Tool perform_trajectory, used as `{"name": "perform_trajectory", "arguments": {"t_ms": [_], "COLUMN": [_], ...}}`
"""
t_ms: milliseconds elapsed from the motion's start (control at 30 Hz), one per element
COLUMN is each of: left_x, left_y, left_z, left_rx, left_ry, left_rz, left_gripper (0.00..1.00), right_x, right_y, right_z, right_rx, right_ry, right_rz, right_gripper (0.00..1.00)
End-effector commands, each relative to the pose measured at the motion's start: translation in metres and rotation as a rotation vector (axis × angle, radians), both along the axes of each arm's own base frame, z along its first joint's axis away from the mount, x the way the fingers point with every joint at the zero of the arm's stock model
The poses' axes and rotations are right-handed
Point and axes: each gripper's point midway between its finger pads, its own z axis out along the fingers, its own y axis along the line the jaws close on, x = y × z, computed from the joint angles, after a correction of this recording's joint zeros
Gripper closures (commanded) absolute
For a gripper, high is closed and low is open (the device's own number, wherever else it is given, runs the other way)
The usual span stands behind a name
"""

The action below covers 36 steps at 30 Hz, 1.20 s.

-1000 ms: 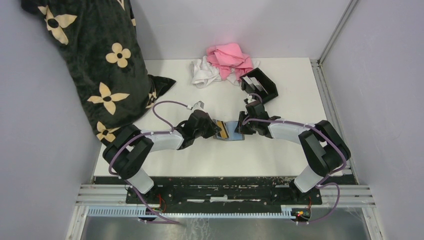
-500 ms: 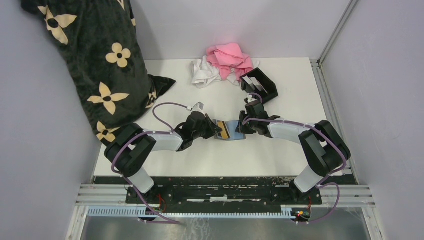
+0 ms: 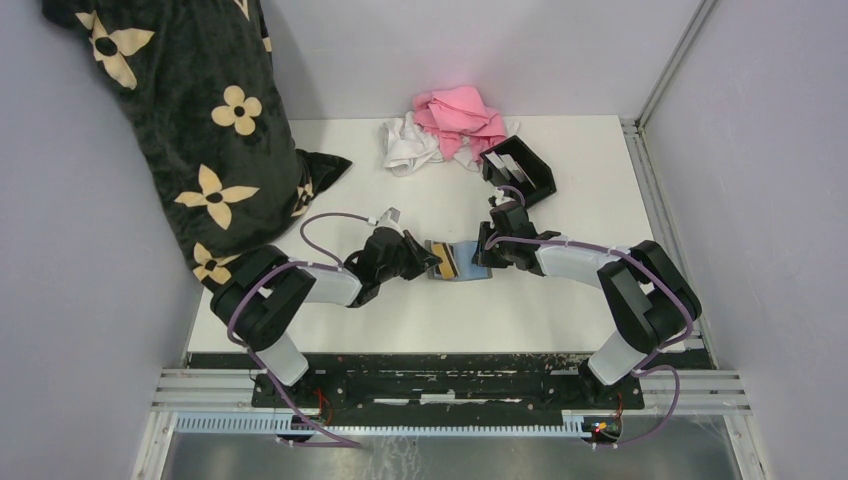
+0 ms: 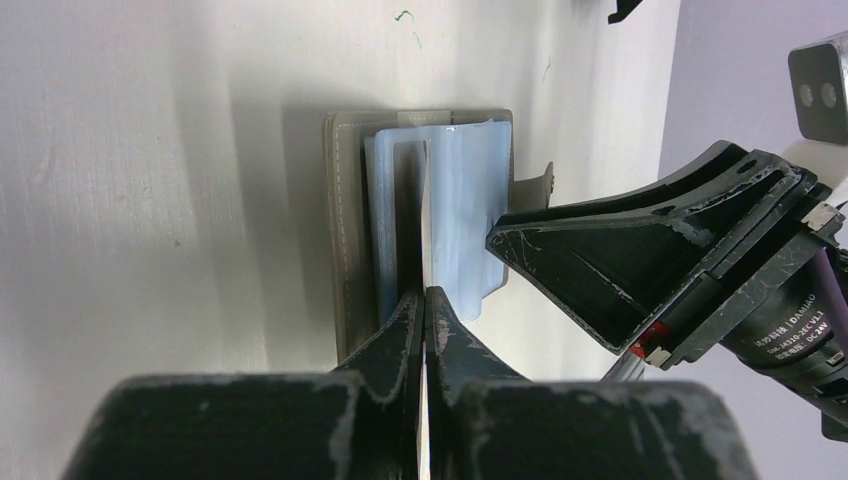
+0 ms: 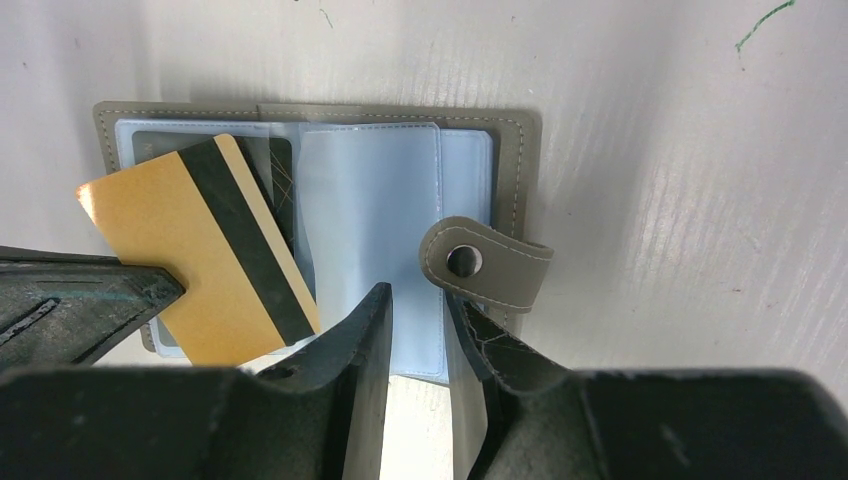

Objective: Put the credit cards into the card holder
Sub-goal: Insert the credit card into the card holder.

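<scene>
Orange card is pinched edge-on by the left gripper; just beyond it, the half-spread right gripper presses the wallet flat, likely to steady it.

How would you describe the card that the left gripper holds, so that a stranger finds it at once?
On the white table, between the two arms, lies an open grey wallet with pale blue sleeves. At its end nearer the left arm, the left gripper pinches one card: it alone is orange, with a black stripe across it.
</scene>
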Motion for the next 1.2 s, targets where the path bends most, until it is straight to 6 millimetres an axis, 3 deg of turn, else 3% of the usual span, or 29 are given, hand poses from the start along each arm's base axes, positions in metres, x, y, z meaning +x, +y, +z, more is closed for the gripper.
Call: {"name": "perform_trajectory", "arguments": {"t_ms": [0,600,1167], "left_x": [0.004,0.003,0.004], "left_y": [-0.006,-0.015,-0.018], "left_z": [0.011,0.02,0.016], "left_rx": [-0.087,-0.203,-0.225], "left_ry": [-0.02,-0.04,-0.024], "left_rz": [-0.002,-0.039,-0.038], "left_gripper": [0.97,0.97,0.97], "right_x": [-0.01,-0.012,-0.012], "right_y": [-0.028,-0.034,-0.03], "right_z": [-0.022,-0.023,-0.023], "right_rx": [-0.142,-0.168,-0.161], "right_ry": [0.054,0.06,0.06], "right_rz": [-0.037,-0.045,-0.041], "right_gripper": [0.67,0.67,0.67]}}
